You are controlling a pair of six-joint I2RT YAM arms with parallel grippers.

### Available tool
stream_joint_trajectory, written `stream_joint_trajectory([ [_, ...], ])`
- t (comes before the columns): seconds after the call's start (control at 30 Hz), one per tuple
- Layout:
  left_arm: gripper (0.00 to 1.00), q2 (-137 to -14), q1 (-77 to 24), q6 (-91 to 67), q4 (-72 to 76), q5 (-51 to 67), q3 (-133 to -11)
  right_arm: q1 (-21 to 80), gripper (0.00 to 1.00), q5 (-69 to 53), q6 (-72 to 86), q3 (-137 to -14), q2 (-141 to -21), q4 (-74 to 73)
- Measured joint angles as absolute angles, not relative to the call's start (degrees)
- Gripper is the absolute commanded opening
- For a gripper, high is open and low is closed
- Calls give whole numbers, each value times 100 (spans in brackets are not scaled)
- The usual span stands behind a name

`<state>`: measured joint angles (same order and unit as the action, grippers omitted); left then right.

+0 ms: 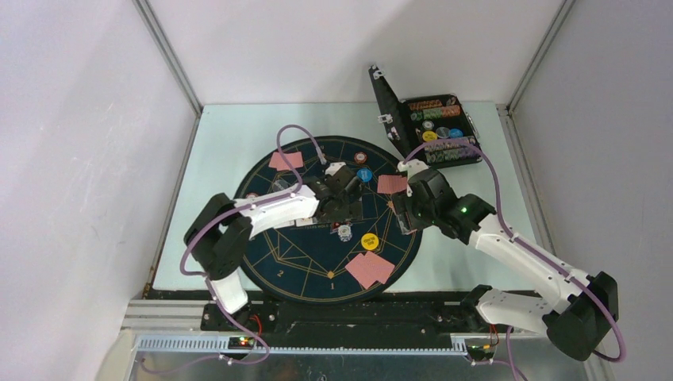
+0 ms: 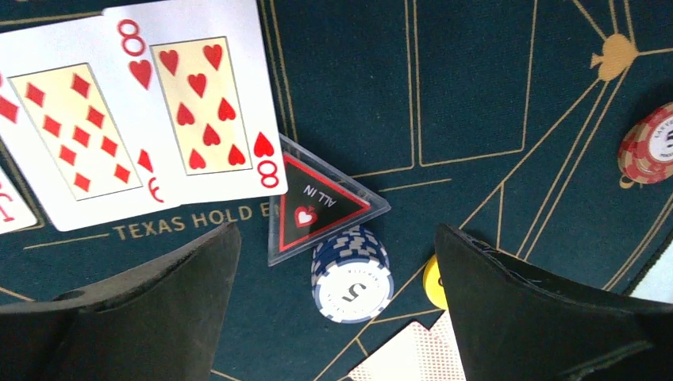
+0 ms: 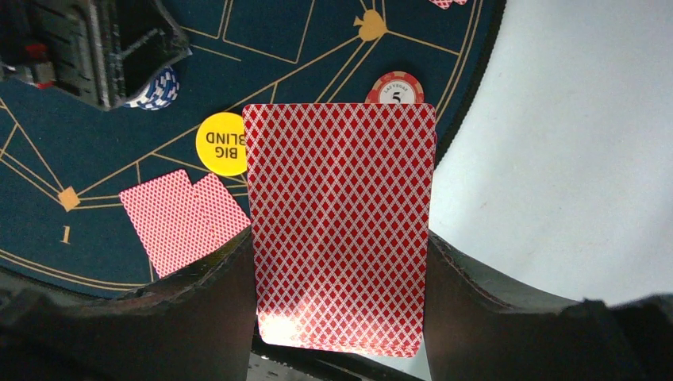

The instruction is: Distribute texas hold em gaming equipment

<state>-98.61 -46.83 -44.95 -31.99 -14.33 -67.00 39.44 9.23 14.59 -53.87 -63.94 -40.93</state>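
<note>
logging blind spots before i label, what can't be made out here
Held card, right wrist: only its back shows; face hidden.
Leftmost face-up card, left wrist: cut off by frame edge.
Yellow disc, left wrist: mostly behind a finger.
Case chips, top view: too small to read.

Top view looks steeply down from behind; both wrist views, close above, share the yellow round disc [image 3: 222,143].

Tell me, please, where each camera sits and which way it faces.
Top external: above, behind the bases, looking down on mat and case; left arm, right arm show.
Left wrist: faces down at face-up cards and ALL IN marker; open left claw shows.
Right wrist: faces down; right claw shut on a red-backed card.
Shared: BIG BLIND disc, top external and right wrist.
</note>
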Motion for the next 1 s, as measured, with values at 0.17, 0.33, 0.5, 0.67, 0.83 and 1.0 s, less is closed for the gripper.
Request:
stream_joint_trajectory([
  [0.17, 100, -10267, -4753, -4615, -3297, -1439, -6936, 3922, 0, 823, 1450, -5310, -6394, -4038],
  [0.33, 100, -10495, -4803, -4716, -3507, -1597, -7153, 3909, 0, 738, 1437, -5295, -6394, -3999],
  [0.5, 100, -10694, -4877, -4821, -3721, -1782, -7286, 3883, 0, 666, 1433, -5269, -6375, -3957],
  [0.67, 100, -10919, -4890, -4912, -3850, -1831, -7347, 3874, 0, 598, 1431, -5240, -6344, -3889],
  [0.83, 95, -10973, -4899, -4958, -3868, -1850, -7437, 3870, 0, 574, 1406, -5229, -6326, -3848],
  [1.0, 92, -11002, -4945, -4998, -3868, -1918, -7443, 3852, 0, 550, 1391, -5225, -6326, -3841],
])
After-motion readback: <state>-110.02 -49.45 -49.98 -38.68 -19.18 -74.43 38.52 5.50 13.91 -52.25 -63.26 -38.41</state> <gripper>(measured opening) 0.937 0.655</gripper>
